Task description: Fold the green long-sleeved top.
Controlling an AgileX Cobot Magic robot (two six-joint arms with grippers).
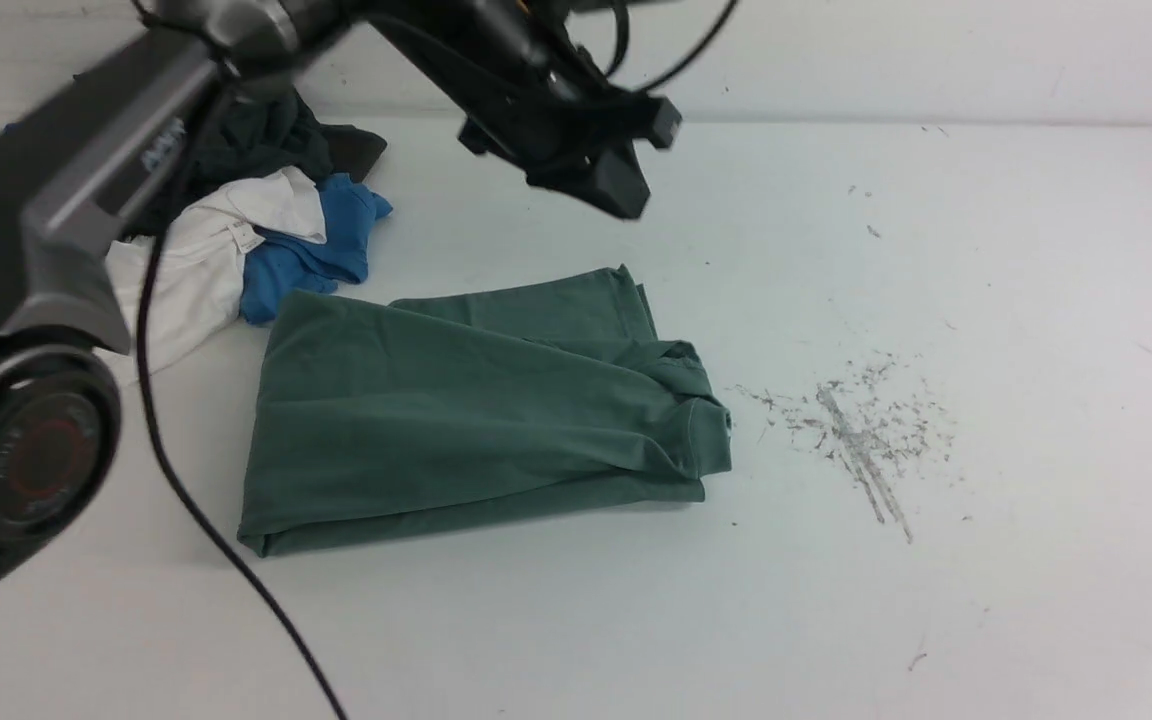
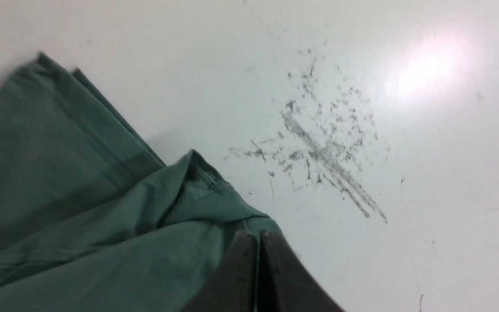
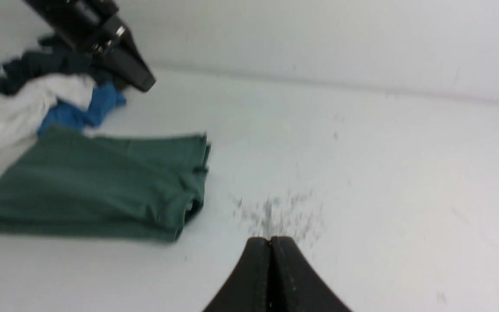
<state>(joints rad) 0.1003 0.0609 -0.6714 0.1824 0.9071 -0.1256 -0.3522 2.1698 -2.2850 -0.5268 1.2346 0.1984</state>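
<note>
The green long-sleeved top (image 1: 456, 410) lies folded into a rough rectangle on the white table, its collar end toward the right. It also shows in the left wrist view (image 2: 72, 203) and the right wrist view (image 3: 93, 186). My left gripper (image 1: 626, 195) hangs in the air above and behind the top, shut and empty; its jaws (image 2: 258, 236) are pressed together. My right gripper (image 3: 270, 240) is shut and empty above bare table to the right of the top; it is out of the front view.
A heap of white (image 1: 206, 260), blue (image 1: 311, 250) and dark grey (image 1: 266, 140) garments lies at the back left, touching the top's far-left corner. Grey scuff marks (image 1: 856, 420) mark the table right of the top. A black cable (image 1: 196, 500) hangs at the front left.
</note>
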